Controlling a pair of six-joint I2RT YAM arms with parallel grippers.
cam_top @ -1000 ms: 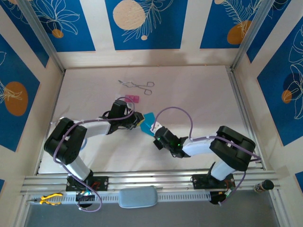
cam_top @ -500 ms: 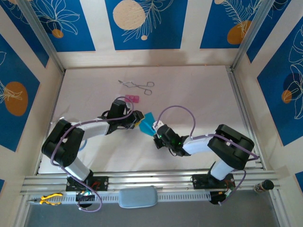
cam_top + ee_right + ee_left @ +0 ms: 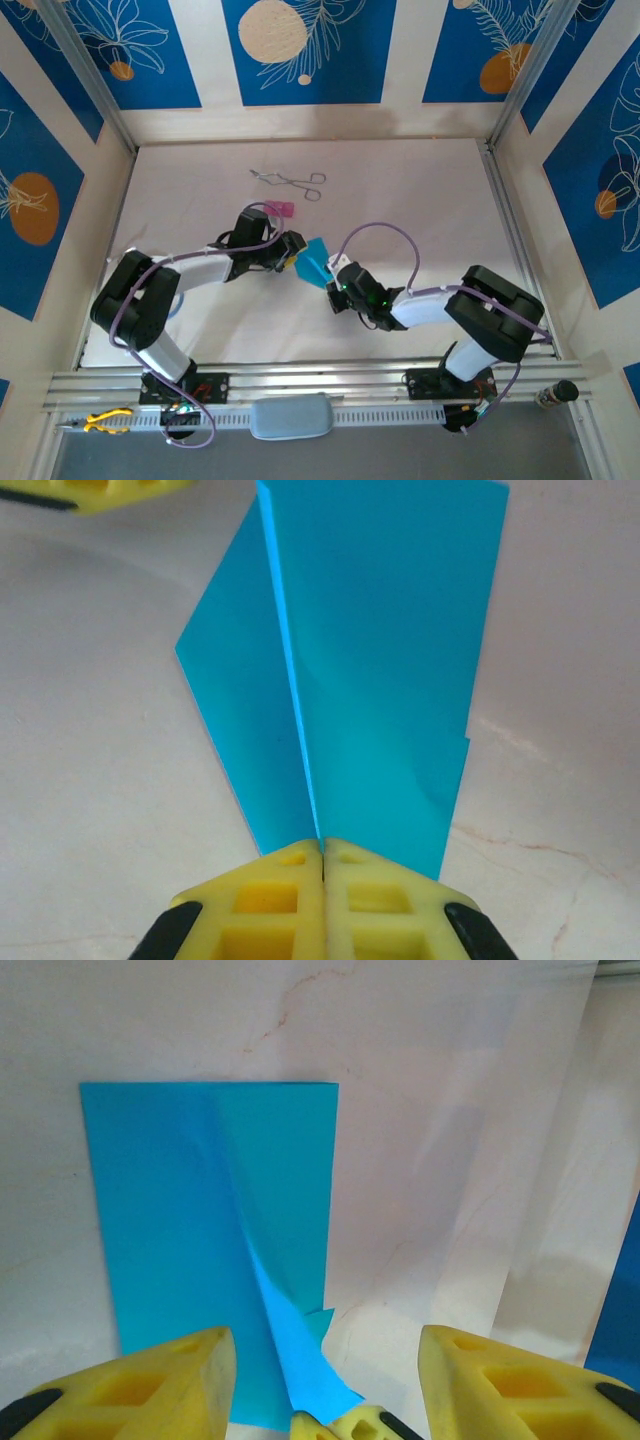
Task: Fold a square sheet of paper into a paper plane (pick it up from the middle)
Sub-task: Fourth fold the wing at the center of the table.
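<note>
Cyan-blue paper (image 3: 380, 650), a single piece, is pinched at its narrow end by the right gripper (image 3: 322, 852). That gripper's two yellow fingers are pressed flat together on a raised crease, and the sheet fans out ahead of the tips in two panels, one on each side of the crease.

The left gripper (image 3: 320, 1358) holds nothing. Its two yellow fingers (image 3: 150, 1380) stand well apart, with the near edge of the paper just ahead of them and between them.

The left wrist view gives the paper's outline: a flat rectangle lying on the pale table (image 3: 430, 200), with one ridge rising toward the near edge. There the tips of the other gripper show, meeting the ridge. The right wrist view shows instead how tightly that crease is clamped, with a corner of a left finger beyond the paper's far side.

From the top camera the two grippers face each other closely across the paper. One pair of metal forceps (image 3: 290, 181) lies well beyond the left gripper. A small pink block (image 3: 281, 209) lies just beyond the left gripper; it may be two pieces side by side, too small to be sure. One pair of yellow-handled pliers (image 3: 100, 420) rests by the left arm's base.
</note>
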